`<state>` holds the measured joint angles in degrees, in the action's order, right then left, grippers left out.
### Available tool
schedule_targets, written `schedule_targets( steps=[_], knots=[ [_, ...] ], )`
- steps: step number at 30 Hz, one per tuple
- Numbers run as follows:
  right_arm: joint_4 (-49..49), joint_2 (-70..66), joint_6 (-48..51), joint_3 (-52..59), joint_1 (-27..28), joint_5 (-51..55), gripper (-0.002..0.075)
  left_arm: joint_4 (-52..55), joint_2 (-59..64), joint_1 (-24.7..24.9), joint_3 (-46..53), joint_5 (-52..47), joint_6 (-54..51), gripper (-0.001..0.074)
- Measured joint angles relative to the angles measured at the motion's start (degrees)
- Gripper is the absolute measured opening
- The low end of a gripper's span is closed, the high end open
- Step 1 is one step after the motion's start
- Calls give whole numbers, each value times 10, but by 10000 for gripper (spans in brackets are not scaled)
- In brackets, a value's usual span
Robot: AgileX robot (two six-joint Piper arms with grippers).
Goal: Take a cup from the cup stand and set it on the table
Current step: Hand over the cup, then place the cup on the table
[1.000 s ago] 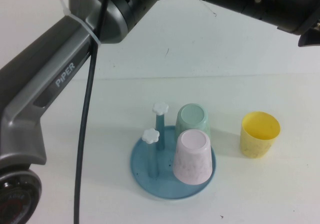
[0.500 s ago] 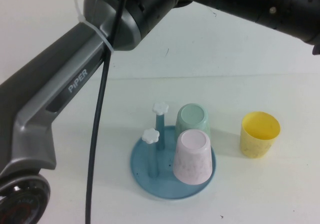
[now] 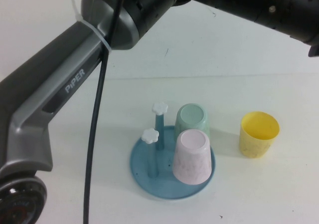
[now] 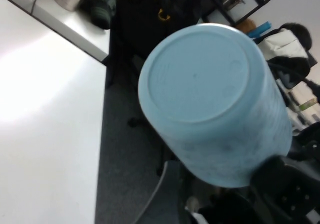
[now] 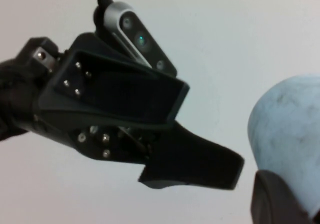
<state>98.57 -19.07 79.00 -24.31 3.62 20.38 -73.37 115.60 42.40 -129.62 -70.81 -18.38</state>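
The sky-blue speckled cup (image 5: 290,134) is held in the air, off the cup stand (image 3: 144,176). My right gripper (image 5: 287,196) is shut on it, one dark finger pressed against its side. In the left wrist view the cup (image 4: 210,99) fills the middle, base toward the camera, rim end behind a dark gripper part. My left gripper (image 5: 235,166) ends just short of the cup's base, with a thin gap between them. Both grippers and the cup are out of the high view. The table (image 3: 269,199) lies below.
On the stand a mint-green cup (image 3: 192,118) and a pink cup (image 3: 191,156) sit upside down, beside two bare pegs (image 3: 150,135). A yellow cup (image 3: 259,134) stands upright on the table to the right. My left arm (image 3: 60,92) crosses the top.
My left arm moved only slightly. My right arm barely moved. The stand and its cups have not moved.
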Motion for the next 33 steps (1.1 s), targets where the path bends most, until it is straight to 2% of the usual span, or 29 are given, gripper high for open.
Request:
schedule_targets(
  steps=[2,3,5,7,8,10,11,14,17,22,25,29,33],
  knots=[
    [0,-2,4,0,0,0,19,26,-9,0,0,0,2,650],
    [-4,-5,1,0,0,1,19,55,-16,0,0,-1,4,609],
    [-29,-18,-9,0,0,11,19,136,-30,0,0,-4,15,466],
    [-65,-43,-28,0,0,31,19,235,-47,0,0,-8,39,260],
    [-88,-58,-39,0,0,44,19,273,-53,0,0,-9,48,185],
    [-141,-89,-65,-6,0,72,19,359,-64,0,0,-11,72,81],
    [-174,-109,-82,-12,0,91,19,388,-69,0,0,-11,82,57],
    [-287,-166,-135,-49,0,154,19,459,-83,0,17,-11,99,16],
    [-402,-229,-199,-104,0,222,19,482,-110,0,70,-11,100,5],
    [-574,-337,-281,-208,0,325,19,499,-176,0,214,-11,98,3],
    [-615,-406,-294,-239,-1,352,19,502,-219,0,304,-11,88,1],
    [-661,-483,-313,-250,-46,341,18,503,-269,0,414,-9,69,0],
    [-746,-549,-373,-250,-131,301,18,503,-322,0,497,-7,62,-1]
  ],
)
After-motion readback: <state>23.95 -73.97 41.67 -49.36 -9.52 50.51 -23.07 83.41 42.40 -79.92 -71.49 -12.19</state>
